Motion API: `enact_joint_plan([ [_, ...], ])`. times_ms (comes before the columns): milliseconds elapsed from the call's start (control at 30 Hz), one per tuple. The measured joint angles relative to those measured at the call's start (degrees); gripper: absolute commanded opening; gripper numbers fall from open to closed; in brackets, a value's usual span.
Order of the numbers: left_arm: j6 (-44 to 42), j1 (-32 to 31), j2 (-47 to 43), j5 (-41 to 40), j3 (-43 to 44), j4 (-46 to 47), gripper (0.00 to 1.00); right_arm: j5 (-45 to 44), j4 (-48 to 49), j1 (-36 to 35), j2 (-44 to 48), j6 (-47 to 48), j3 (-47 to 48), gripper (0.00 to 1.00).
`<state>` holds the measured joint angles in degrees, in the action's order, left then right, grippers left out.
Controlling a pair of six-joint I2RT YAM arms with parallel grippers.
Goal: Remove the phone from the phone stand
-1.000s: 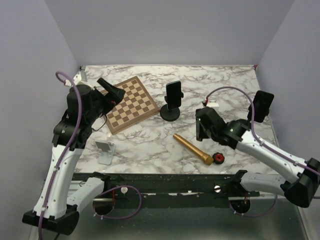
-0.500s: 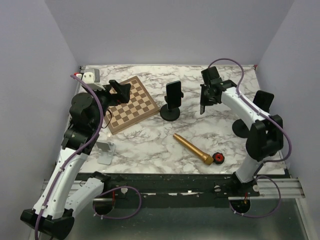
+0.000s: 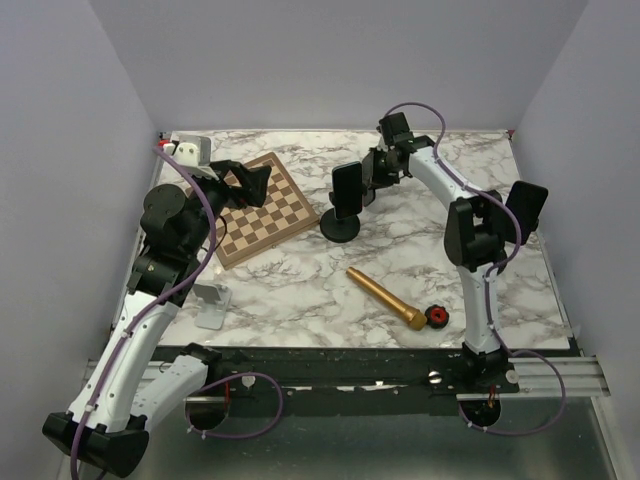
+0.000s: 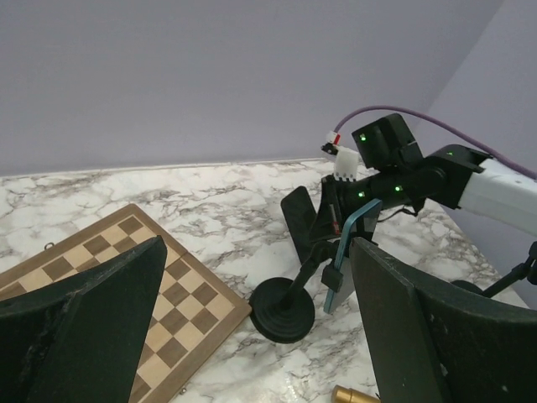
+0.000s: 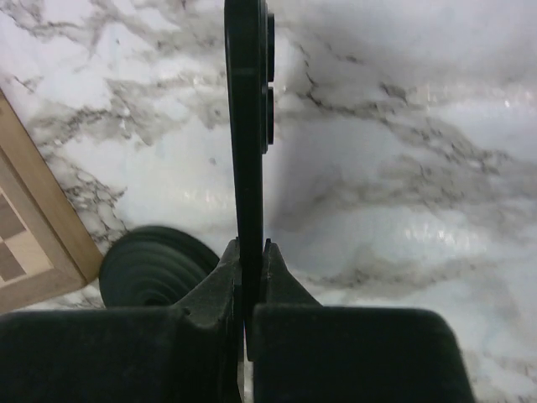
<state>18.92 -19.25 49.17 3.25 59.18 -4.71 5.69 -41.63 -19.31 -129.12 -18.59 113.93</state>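
Masking dark slab near-end: right fingers

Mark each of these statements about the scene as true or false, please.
1. The right gripper is shut on the edge of the phone. True.
2. The left gripper grips the chessboard. False: it is open above the chessboard, holding nothing.
3. The phone lies flat on the chessboard. False: it is upright over the round base of the stand.
4. A gold cylinder lies beside a small red knob. True.
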Motion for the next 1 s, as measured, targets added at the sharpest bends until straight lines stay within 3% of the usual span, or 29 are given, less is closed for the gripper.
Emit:
enact_joint_plan([
  [167, -0.1, 0.2, 0.0, 1.4, 0.0, 0.9, 0.96, 6.9, 0.3, 2.1, -8.9, -0.4, 10.5, 0.01],
  [333, 0.0, 0.6, 0.0, 1.5, -0.2, 1.4, 0.95, 15.2, 2.9, 4.6, -10.9, -2.7, 10.6, 0.02],
  [433, 0.0, 0.9, 0.0, 1.5, -0.2, 1.7, 0.95, 18.8, 4.0, 6.0, -12.2, -3.7, 11.0, 0.11],
  [533, 0.6, 1.5, 0.0, 1.5, -0.3, 2.1, 0.94, 21.4, 4.5, 6.8, -14.3, -4.2, 13.0, 0.15],
  [867, 2.1, 2.0, 1.5, 1.5, -0.5, 2.1, 0.93, 20.7, 7.1, 6.9, -17.1, -4.3, 15.6, 0.20],
  [1000, 2.4, 2.0, 1.7, 1.6, -0.5, 2.1, 0.93, 20.2, 9.6, 6.9, -17.0, -4.7, 14.2, 0.29],
])
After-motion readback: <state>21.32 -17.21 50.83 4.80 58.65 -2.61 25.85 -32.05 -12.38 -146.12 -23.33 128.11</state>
